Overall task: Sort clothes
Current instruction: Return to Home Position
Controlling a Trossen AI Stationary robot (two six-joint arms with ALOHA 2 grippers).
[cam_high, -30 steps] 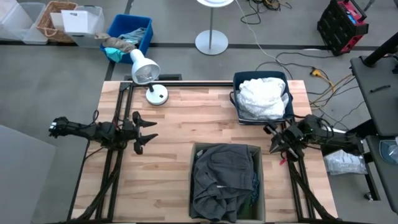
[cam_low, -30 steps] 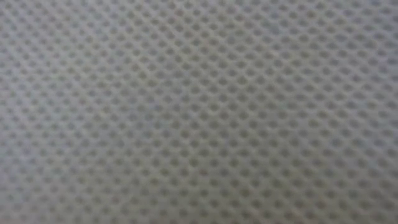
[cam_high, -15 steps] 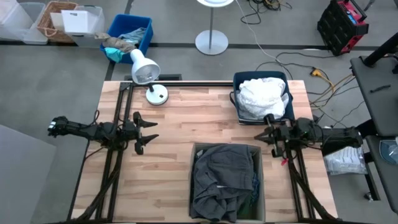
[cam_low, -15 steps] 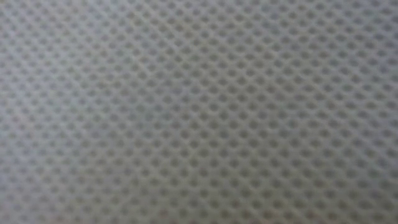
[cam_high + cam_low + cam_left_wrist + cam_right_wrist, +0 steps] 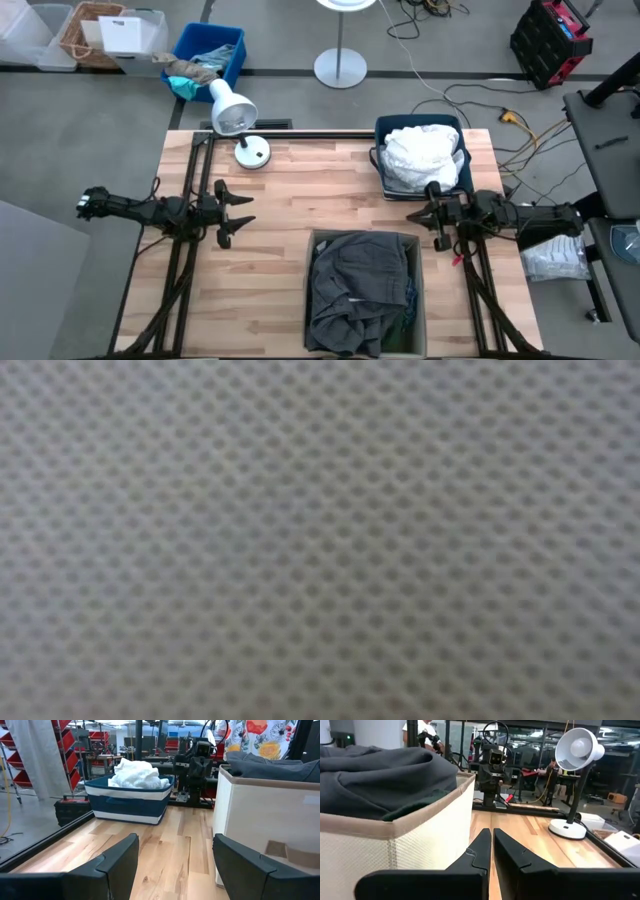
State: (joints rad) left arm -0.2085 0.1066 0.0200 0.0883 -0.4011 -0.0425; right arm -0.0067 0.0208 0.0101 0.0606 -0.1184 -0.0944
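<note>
White clothes (image 5: 424, 157) lie heaped in a blue basket (image 5: 383, 180) at the far right of the table. A charcoal grey garment (image 5: 358, 288) fills the beige bin (image 5: 416, 300) at the near middle, and a dark green bit (image 5: 420, 802) shows under it. Near the table's left edge my left gripper (image 5: 248, 210) stands open, level and pointing right, with nothing between its fingers (image 5: 120, 857). My right gripper (image 5: 412, 217) is shut and empty, level, just near of the blue basket and pointing left. The bin's mesh wall fills the low view.
A white desk lamp (image 5: 232, 115) stands at the table's far left on its round base (image 5: 252, 153). Bare wood (image 5: 280, 240) lies between the two grippers. On the floor beyond the table is a blue bin with rags (image 5: 205, 60). A flowered curtain hangs beyond the table.
My right gripper has swung round from a slant toward the near left to point straight at the table's left edge. It has also drawn a little toward the blue basket. The clothes have stayed where they were.
</note>
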